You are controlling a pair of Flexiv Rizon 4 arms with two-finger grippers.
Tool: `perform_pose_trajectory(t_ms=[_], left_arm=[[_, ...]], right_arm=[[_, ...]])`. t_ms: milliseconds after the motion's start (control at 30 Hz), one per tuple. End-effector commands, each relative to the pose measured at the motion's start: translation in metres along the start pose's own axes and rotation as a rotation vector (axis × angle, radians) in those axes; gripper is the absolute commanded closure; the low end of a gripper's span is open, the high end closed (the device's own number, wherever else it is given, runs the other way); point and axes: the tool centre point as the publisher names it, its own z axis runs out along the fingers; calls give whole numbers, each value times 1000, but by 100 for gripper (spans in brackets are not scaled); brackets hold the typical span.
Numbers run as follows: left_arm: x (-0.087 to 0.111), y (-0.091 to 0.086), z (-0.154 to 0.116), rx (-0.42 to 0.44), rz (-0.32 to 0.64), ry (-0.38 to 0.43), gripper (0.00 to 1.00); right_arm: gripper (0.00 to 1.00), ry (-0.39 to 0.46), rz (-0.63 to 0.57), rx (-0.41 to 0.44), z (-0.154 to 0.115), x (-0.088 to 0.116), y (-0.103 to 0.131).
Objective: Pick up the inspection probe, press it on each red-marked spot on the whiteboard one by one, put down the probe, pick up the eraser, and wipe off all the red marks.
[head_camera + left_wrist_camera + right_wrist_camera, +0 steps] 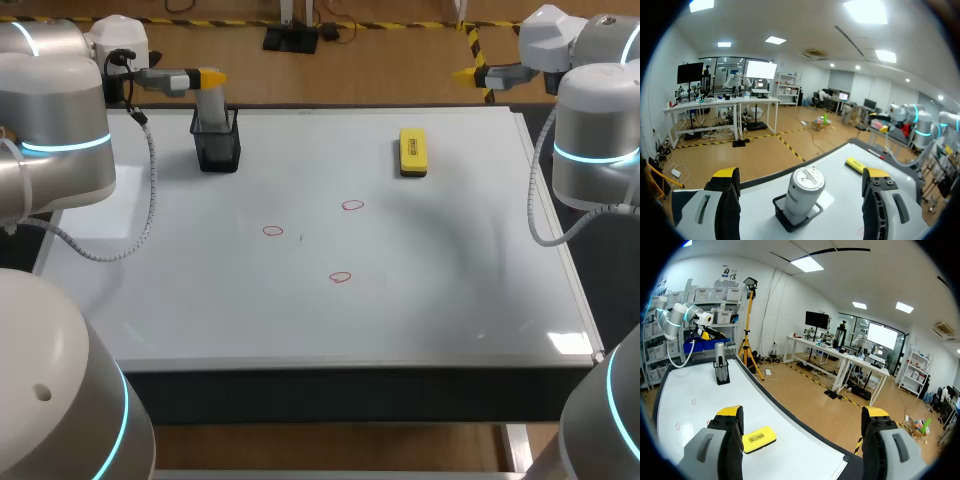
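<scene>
Left wrist view is where the inspection probe (805, 192) is best seen: a pale cylinder standing upright in a small black holder (790, 220), near the far left corner of the whiteboard (450, 260). The left gripper (801, 174) is positioned close by and higher than the probe's top. Its fingers are spread wide, and the probe is framed between them but touched by neither. No grasp has been made, so picking up the probe is judged to be the step in hand, with the task barely begun.

Further out on the board, three small red rings are drawn: the left red mark (273, 231), the far red mark (352, 205) and the near red mark (340, 277). The yellow eraser (413, 151) is laid flat toward the far right, well apart from the probe. The right gripper (470, 73) is parked beyond the far right corner, its fingers likewise spread with nothing between them.

For a clean pick-up, the left gripper should be brought down so that the probe's body is centred between the fingers, above the holder's rim. The pinch is best placed on the cylinder's side, not on its cap. The lift should be made straight up, so that the holder is neither dragged nor tipped. A firm, upright grip is advised, since the probe must later be pressed down on each mark.
</scene>
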Motion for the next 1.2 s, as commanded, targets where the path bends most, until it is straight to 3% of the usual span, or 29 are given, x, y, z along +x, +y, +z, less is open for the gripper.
perform_pose_trajectory(t_ms=[33,600,800,1200], left_arm=[[0,-1,0,-4,-1,1,0],[0,-1,0,-4,-1,1,0],[13,-2,5,-6,127,176,0],[4,5,0,58,194,416,0]], right_arm=[[0,1,0,1,0,0,0],[0,1,0,1,0,0,0],[0,1,0,1,0,0,0],[0,1,0,1,0,0,0]])
